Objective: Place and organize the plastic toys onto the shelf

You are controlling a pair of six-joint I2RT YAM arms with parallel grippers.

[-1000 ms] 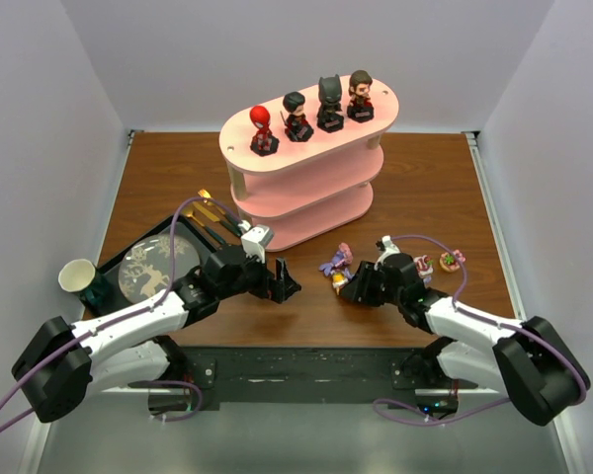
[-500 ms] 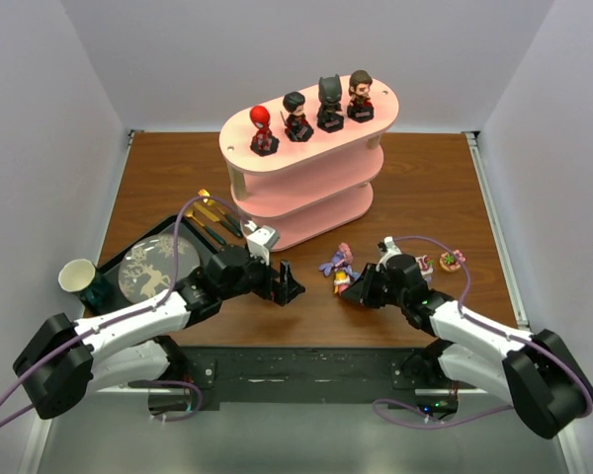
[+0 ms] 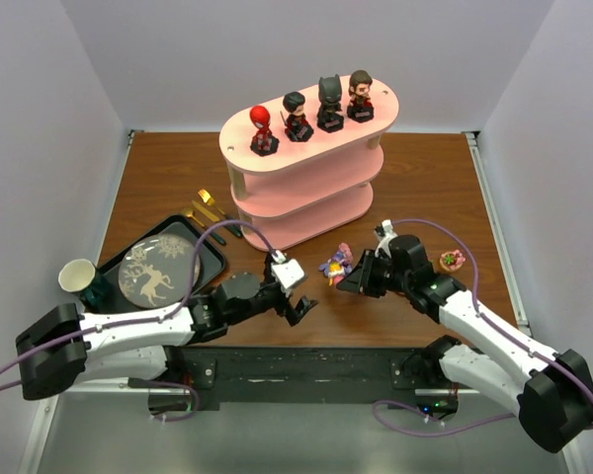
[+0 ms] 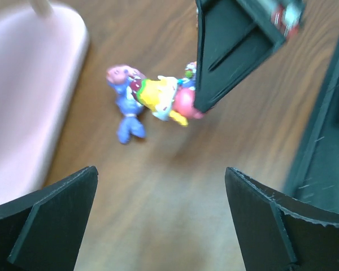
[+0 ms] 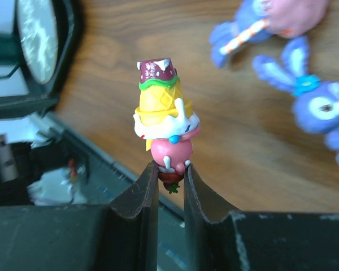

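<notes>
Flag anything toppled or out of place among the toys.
A blue bunny figure and a blue-and-pink figure lie flat on the table, off the shelf. The right gripper pinches a pink-and-yellow toy by its bottom tip only, a thin hold. The four figures on the top tier stand upright.

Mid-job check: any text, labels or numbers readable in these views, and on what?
No text is readable.
Red-and-white sticker on the right gripper, which holds the ice-cream toy: too blurred.
Plate: a deer picture, no words.
Figurine bases on the shelf: too small to tell.
</notes>
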